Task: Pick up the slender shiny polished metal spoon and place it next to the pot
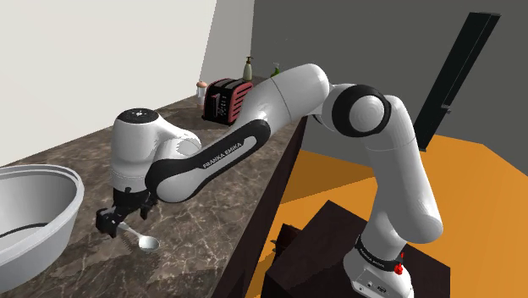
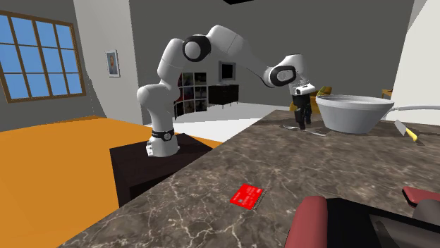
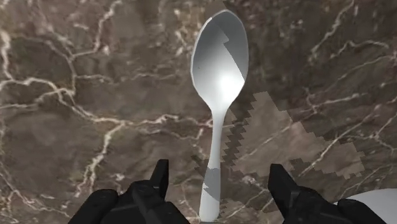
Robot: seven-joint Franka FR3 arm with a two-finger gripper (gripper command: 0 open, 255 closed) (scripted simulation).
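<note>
**Fingers astride the spoon handle, grasp not yet made**

The step in hand looks like the pick itself. The gripper (image 1: 125,218) hangs low over the worktop (image 1: 216,190) with its fingers (image 3: 159,184) spread wide. The spoon's handle runs up between them with a clear gap on each side, so nothing is pinched yet.

The spoon (image 3: 219,70) lies flat on the dark veined worktop, in the strip between the pot (image 1: 59,212) and the long edge that faces the stand. It is close to the pot but apart from it. The toaster (image 1: 224,100) sits well away, toward the far end of the same worktop.

The spoon's long axis runs across the worktop, roughly from the pot's side toward the stand-side edge. The handle end lies under the gripper on the pot's side. The bowl of the spoon (image 1: 149,244) points away from the hand toward that long edge, hollow side up as far as the wrist view shows. The fingers stand to either side of the handle, across its length, so they are already squared to it.

As I judge it, the next move is a short drop, if any height is left, and then a squeeze on the thin handle near its end. A polished, narrow shaft lying flush on stone leaves little to catch, so the tips should reach almost to the surface before closing. After that come a lift and a short carry to bare worktop just beside the pot's wall (image 2: 352,116).
</note>
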